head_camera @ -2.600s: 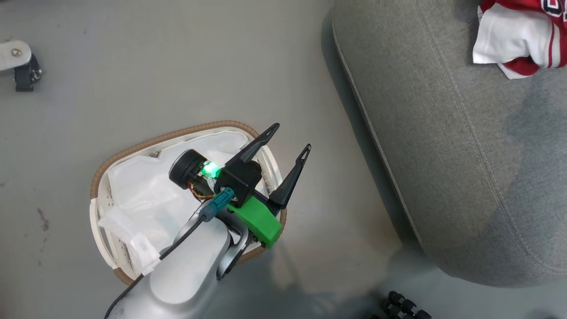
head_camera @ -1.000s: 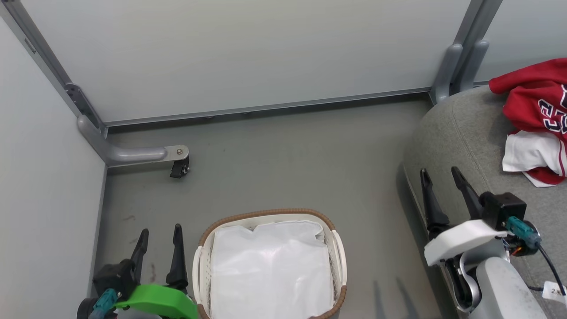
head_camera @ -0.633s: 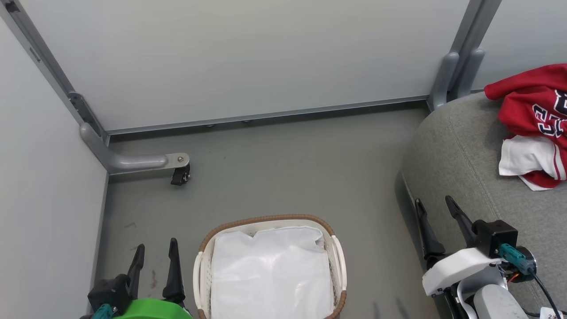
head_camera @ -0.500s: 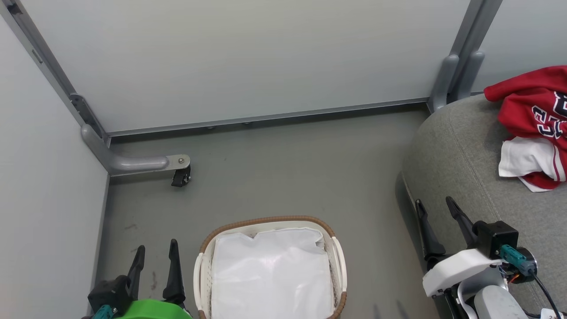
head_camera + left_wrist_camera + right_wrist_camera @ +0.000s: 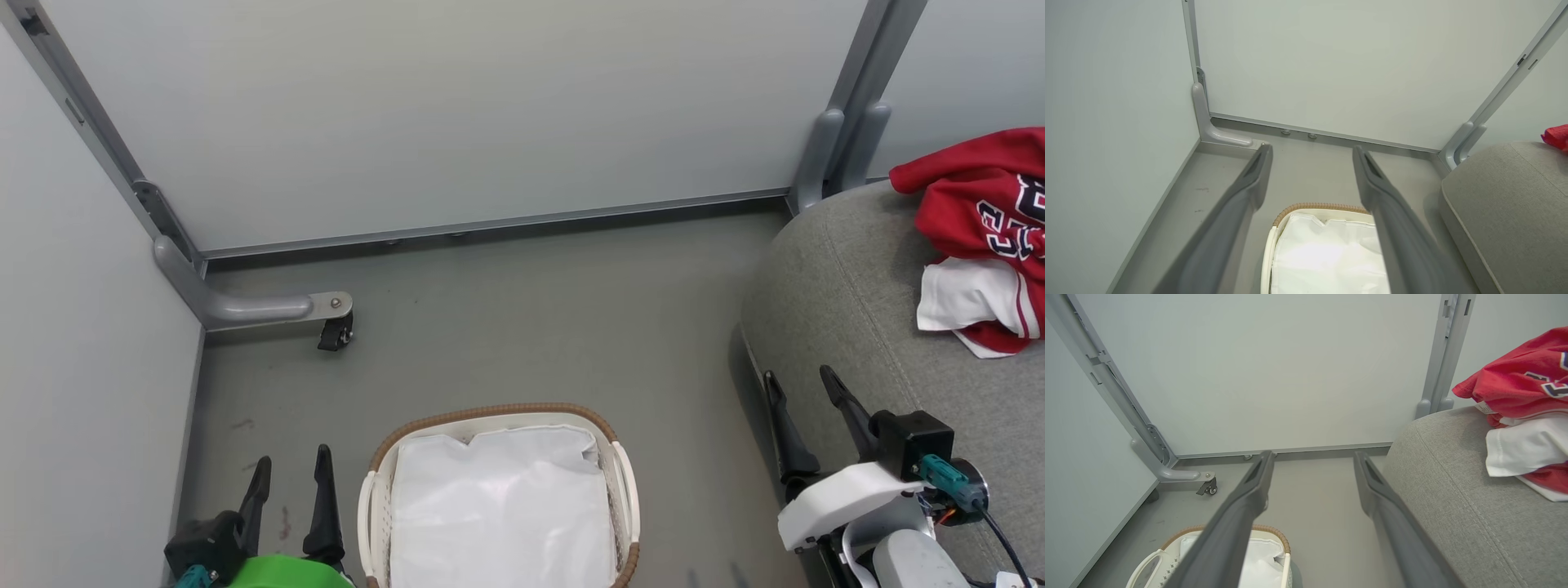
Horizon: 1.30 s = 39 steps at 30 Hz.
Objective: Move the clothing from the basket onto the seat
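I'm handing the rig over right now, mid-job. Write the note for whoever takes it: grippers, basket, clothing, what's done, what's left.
Left gripper: open, empty, raised higher than the basket's rim, to its left.
Right gripper: open, empty, at the near edge of the seat.
Basket: on the floor, with its white liner inside; no red fabric seen in it, though its near end is cut off in the head view.
Clothing: red and white garments heaped on the seat.
Done: clothing is on the seat.
Left: apparently nothing; confirm the basket's near end.
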Motion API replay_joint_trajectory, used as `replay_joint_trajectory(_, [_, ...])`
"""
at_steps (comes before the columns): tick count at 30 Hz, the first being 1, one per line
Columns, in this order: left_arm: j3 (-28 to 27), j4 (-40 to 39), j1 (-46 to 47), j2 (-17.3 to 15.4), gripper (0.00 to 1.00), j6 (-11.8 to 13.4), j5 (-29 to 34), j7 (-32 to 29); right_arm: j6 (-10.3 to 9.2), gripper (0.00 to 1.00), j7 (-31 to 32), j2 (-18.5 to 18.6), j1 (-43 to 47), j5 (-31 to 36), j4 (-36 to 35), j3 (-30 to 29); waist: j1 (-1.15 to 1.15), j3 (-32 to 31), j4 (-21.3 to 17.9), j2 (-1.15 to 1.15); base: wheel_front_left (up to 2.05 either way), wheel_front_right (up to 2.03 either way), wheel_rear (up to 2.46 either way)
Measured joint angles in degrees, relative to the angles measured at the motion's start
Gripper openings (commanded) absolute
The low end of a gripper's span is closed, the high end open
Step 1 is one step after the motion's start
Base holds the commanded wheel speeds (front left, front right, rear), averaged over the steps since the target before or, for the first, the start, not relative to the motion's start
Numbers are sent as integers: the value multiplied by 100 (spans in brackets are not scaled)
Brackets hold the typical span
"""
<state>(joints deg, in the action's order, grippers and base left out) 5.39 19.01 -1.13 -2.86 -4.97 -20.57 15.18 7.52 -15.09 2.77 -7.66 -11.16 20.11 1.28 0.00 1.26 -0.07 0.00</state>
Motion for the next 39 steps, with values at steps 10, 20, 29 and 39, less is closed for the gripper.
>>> replay_joint_trajectory(10, [1, 237, -4, 19, 0, -9, -257, -86, 1, 0, 105, -55, 130, -226, 249, -11, 0, -8, 1, 0, 0, 0, 0])
replay_joint_trajectory(20, [-164, 166, 3, 20, 0, -15, -1201, -363, 0, 0, 365, -53, 130, -1292, 149, -101, 0, -16, 1, 0, 0, 0, 0])
replay_joint_trajectory(29, [-292, 91, 43, 20, 0, -56, -1951, -603, 0, 0, 599, -52, 130, -2172, 49, -187, 0, -23, 2, 0, 0, 0, 0])
replay_joint_trajectory(39, [-411, -4, 136, 20, 0, -76, -2700, -814, 0, 0, 813, -47, 130, -3019, -44, -265, 0, -31, 2, 0, 0, 0, 0])
